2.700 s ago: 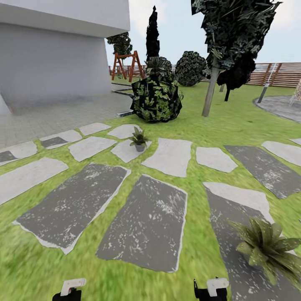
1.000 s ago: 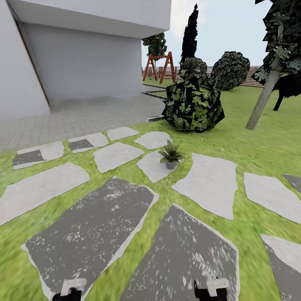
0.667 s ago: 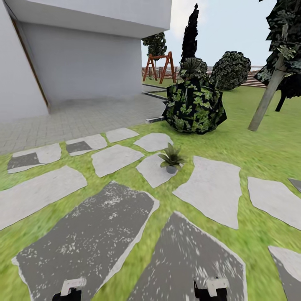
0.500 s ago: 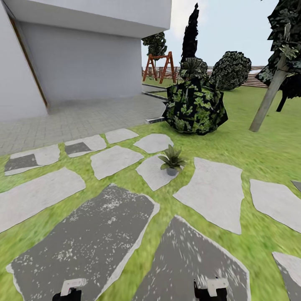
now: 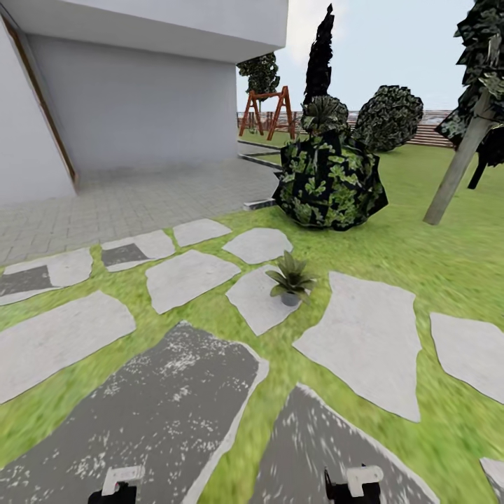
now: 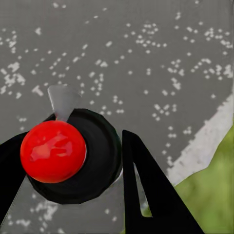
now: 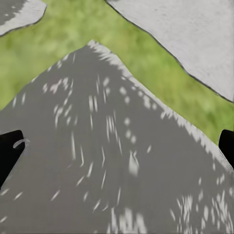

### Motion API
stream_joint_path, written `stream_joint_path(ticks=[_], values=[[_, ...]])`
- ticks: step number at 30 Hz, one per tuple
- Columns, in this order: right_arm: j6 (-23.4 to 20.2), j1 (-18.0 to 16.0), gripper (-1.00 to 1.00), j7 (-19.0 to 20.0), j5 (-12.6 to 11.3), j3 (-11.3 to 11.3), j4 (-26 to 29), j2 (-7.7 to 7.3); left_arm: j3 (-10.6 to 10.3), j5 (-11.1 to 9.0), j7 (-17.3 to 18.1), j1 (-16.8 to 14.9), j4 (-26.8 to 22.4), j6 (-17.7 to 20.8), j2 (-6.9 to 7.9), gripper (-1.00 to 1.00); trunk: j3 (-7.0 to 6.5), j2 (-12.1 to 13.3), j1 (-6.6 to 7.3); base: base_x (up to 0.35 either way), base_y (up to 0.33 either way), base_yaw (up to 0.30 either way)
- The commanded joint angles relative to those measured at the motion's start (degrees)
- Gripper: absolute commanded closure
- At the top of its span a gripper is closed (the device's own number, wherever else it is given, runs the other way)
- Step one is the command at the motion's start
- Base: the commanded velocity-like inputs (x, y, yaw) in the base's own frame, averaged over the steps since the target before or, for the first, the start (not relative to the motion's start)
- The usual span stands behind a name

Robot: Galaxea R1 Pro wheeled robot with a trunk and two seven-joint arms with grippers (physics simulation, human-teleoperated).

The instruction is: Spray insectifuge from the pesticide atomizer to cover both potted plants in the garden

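A potted plant [image 5: 290, 278], a small green rosette in a grey pot, stands on a pale stepping stone [image 5: 260, 301] in the garden's lawn [image 5: 413, 259], a few metres ahead of me. In the left wrist view my left gripper [image 6: 70, 146] is shut on the pesticide atomizer [image 6: 53, 151], a black round body with a red ball top, held between the black fingers [image 6: 146, 195] above a dark stone. My right gripper [image 7: 117, 146] stands open over a dark stone with nothing between its fingertips [image 7: 9, 148]. The ends of my left arm [image 5: 117, 484] and right arm [image 5: 355, 483] show at the head view's lower edge.
A big dark broad-leaved shrub [image 5: 329, 180] stands behind the plant. A tree trunk [image 5: 455, 171] leans at the right. A white building [image 5: 140, 91] and paved ground [image 5: 140, 199] lie at the left. A red swing frame [image 5: 268, 112] and slat fence [image 5: 427, 129] stand far back.
The camera has swung left and moved forward: the potted plant now sits nearer and further right, and another rosette at the lower right has left the view. Both arms keep their pose.
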State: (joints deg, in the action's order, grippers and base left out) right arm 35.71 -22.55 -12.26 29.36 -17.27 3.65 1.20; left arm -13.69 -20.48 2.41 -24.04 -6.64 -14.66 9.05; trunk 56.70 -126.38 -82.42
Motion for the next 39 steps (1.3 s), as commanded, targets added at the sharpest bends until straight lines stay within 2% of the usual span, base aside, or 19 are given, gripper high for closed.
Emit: stream_joint_path(ticks=[1,16,39], values=[[0.1,0.0,-1.0,-0.5,0.6,-0.2,0.0,0.02,-0.4,-0.6,0.2,0.0,0.1,-0.2,0.03,1.0,0.05,0.0,-0.02,0.333,0.0,0.0],[0.1,0.0,-1.0,-0.6,0.5,-0.2,0.0,0.03,-0.4,-0.6,0.2,0.0,0.0,-0.2,0.01,1.0,0.05,0.0,-0.02,0.333,0.03,-0.023],[0.1,0.0,-1.0,-0.6,0.5,-0.2,0.0,0.03,-0.4,-0.6,0.2,0.0,0.0,-0.2,0.04,1.0,0.05,0.0,-0.02,0.333,0.085,-0.263]])
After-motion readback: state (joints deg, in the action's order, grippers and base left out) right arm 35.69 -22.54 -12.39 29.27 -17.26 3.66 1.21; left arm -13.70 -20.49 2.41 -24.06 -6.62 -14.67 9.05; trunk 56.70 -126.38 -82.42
